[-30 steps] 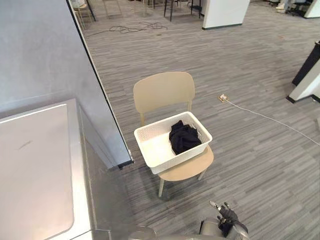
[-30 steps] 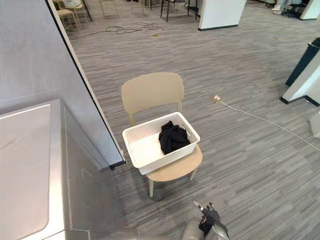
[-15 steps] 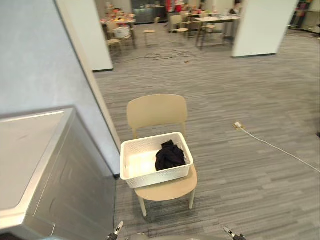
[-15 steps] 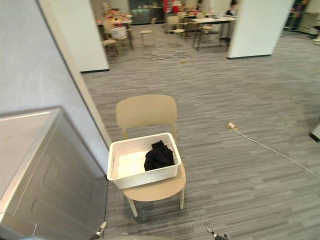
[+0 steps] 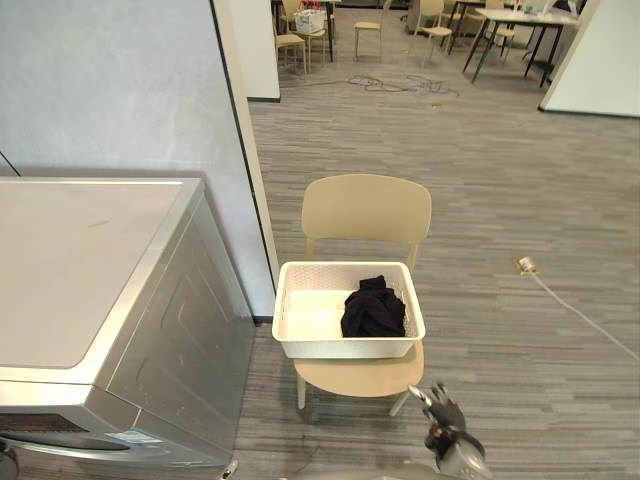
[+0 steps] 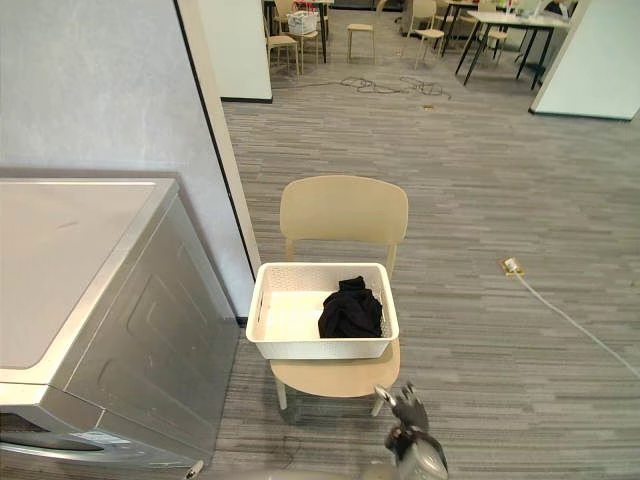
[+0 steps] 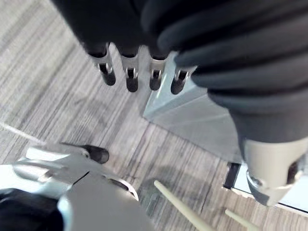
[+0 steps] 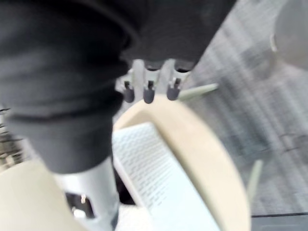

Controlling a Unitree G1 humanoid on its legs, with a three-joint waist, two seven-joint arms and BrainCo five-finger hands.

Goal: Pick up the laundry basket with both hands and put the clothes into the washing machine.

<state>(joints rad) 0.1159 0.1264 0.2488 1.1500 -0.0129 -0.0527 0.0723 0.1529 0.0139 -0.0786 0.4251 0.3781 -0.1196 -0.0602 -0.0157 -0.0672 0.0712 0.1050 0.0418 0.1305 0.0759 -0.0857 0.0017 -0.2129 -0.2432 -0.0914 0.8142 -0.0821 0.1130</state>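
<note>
A white laundry basket (image 5: 300, 325) rests on the seat of a beige chair (image 5: 366, 208), with a dark bundle of clothes (image 5: 374, 310) in its right half. The silver washing machine (image 5: 150, 330) stands just left of the chair. My right hand (image 5: 445, 425) hangs low in front of the chair's right corner, short of the basket. In its wrist view the right hand (image 8: 149, 86) has straight fingers and holds nothing, with the basket (image 8: 149, 173) and seat (image 8: 202, 159) beyond. My left hand (image 7: 131, 77) is open over the floor by the washing machine's corner (image 7: 192, 113).
A grey partition wall (image 5: 130, 90) rises behind the washing machine, its edge right beside the chair. A white cord (image 5: 580, 315) with a floor socket runs across the carpet to the right. Tables and chairs (image 5: 420, 15) stand far back.
The camera has swung, so basket and chair now sit squarely ahead and the washing machine's front shows. My right hand has come up into the bottom of the view.
</note>
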